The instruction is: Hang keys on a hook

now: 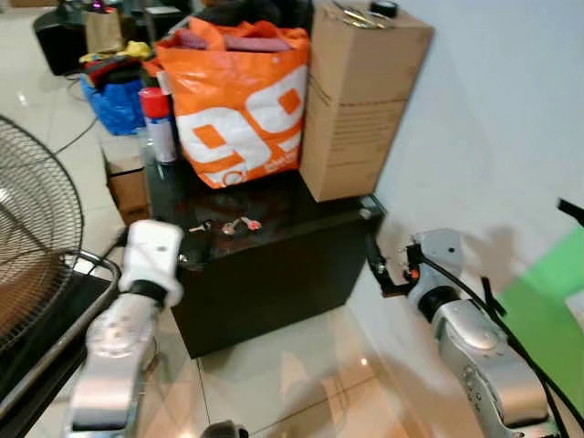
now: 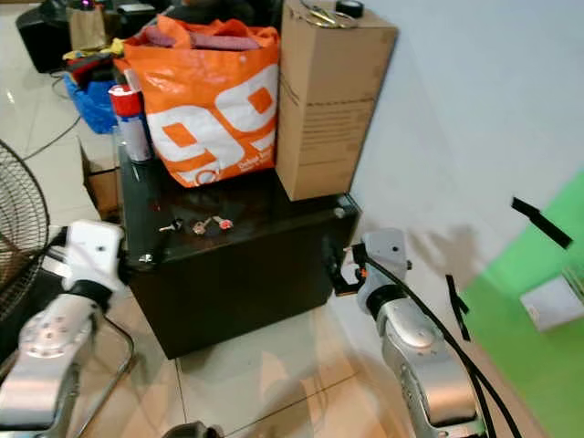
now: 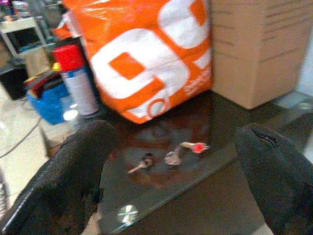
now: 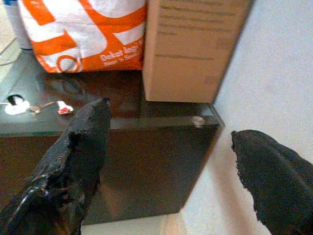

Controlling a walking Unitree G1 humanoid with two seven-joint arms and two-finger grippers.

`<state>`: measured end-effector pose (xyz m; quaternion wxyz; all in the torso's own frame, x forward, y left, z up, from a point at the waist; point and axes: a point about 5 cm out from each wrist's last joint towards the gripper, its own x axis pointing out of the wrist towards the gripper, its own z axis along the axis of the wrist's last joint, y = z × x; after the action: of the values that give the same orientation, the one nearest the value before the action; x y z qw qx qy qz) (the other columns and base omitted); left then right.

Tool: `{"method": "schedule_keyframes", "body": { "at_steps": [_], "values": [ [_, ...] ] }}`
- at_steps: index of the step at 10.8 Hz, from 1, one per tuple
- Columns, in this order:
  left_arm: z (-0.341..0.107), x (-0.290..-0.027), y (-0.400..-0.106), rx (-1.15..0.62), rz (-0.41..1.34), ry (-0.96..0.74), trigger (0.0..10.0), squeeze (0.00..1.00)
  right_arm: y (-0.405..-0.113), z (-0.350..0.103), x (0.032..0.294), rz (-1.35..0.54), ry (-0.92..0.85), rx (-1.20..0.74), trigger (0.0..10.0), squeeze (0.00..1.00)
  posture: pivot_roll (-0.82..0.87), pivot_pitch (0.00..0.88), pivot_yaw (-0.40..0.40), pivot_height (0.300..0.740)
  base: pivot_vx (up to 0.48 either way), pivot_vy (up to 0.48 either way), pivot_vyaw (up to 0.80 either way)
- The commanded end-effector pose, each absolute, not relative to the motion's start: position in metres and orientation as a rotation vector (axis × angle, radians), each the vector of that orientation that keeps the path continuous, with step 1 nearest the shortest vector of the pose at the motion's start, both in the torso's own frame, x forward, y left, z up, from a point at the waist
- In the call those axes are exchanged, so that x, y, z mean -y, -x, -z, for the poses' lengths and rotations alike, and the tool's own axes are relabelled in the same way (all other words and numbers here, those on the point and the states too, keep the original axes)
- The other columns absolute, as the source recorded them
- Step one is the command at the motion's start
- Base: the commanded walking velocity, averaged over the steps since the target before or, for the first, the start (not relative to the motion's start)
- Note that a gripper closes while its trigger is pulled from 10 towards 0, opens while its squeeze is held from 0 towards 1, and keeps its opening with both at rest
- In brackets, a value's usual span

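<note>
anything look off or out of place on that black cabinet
The keys lie loose on the black cabinet top near its front edge, not on any hook. The orange bag and cardboard box stand upright; nothing looks spilled.

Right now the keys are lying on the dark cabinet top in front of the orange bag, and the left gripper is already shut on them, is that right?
Not quite. The keys do lie on the dark cabinet top in front of the orange bag, but the left gripper is open and short of them, holding nothing. The left wrist view shows the keys between its spread fingers.
</note>
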<state>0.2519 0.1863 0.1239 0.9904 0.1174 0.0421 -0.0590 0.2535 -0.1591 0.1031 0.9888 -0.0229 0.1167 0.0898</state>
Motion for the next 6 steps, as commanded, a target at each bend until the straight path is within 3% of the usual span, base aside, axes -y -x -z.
{"method": "schedule_keyframes", "body": {
  "at_steps": [1, 4, 6],
  "values": [
    [-0.127, -0.184, -0.253, -0.082, 0.126, -0.238, 10.0, 0.18, -0.258, -0.101, 0.167, -0.135, 0.089, -0.256, 10.0, 0.00, -0.02, 0.000, -0.069, 0.740, 0.000, 0.000, 0.00],
    [-0.124, -0.183, -0.255, -0.098, 0.143, -0.241, 10.0, 0.18, -0.257, -0.099, 0.168, -0.097, 0.134, -0.250, 10.0, 0.00, -0.04, 0.000, -0.044, 0.740, 0.000, 0.000, 0.00],
    [-0.128, -0.178, -0.263, -0.063, 0.183, -0.254, 10.0, 0.18, -0.254, -0.091, 0.171, -0.061, -0.001, -0.304, 10.0, 0.00, -0.06, 0.000, -0.002, 0.740, 0.253, 0.000, 0.00]
  ]
}}
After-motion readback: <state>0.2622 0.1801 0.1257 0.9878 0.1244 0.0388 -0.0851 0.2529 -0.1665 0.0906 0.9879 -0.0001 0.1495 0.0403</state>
